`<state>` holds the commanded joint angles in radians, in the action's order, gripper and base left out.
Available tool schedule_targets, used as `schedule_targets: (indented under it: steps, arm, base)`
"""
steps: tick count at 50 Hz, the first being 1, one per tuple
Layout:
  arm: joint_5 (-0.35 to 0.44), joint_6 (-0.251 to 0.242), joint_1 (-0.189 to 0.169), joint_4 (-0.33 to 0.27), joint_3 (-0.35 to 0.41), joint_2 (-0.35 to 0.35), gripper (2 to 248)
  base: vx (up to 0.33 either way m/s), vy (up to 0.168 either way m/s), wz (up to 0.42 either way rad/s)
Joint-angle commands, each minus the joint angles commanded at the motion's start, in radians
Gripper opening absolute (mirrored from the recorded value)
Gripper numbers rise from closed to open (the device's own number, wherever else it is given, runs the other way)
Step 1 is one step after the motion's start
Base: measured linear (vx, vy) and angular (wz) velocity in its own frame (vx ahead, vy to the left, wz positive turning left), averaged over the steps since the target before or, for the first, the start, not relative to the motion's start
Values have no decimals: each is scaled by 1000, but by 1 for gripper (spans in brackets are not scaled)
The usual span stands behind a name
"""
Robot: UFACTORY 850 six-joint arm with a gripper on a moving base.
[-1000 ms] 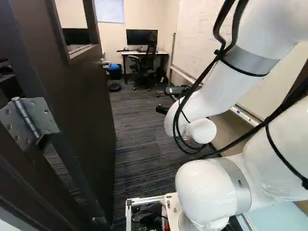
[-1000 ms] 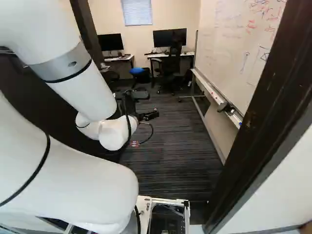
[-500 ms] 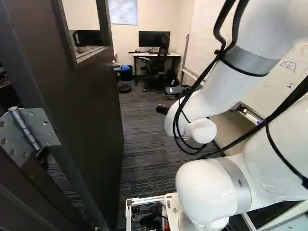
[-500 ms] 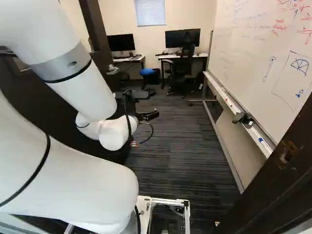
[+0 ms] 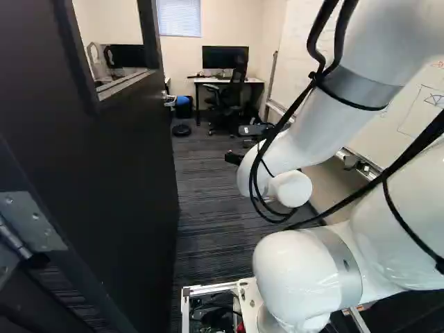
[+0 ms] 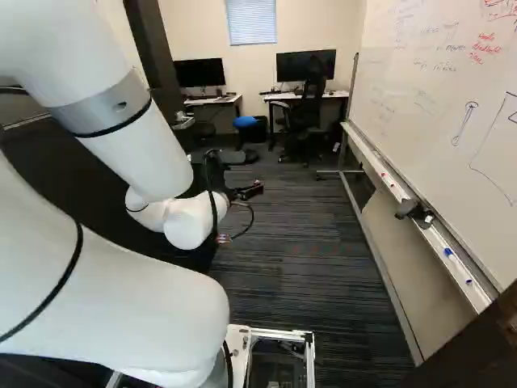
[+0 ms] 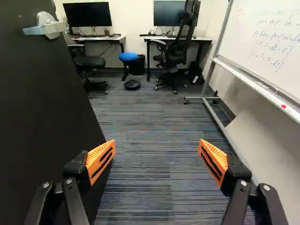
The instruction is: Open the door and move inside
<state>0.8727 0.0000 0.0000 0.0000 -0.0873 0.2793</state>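
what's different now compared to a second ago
The base has moved ahead, turning slightly left: the hinge and door frame have slid toward the lower outer corners of the base views. The arm kept its pose on the base.

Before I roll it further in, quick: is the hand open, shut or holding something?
Hand: open, its two fingers wide apart, nothing held between them.

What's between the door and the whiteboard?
Striped carpet, with the open hand over it; farther back, a blue stool and black chair. The wrist view shows this.
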Motion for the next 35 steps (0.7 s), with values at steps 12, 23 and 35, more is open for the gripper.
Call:
schedule_targets:
  steps: [12, 23, 35]
  arm:
    - [0, 0, 0, 0, 0, 0, 247]
    - [0, 0, 0, 0, 0, 0, 247]
    - [0, 0, 0, 0, 0, 0, 247]
  base:
    - [191, 6, 7]
    - [190, 7, 4]
    - [191, 7, 18]
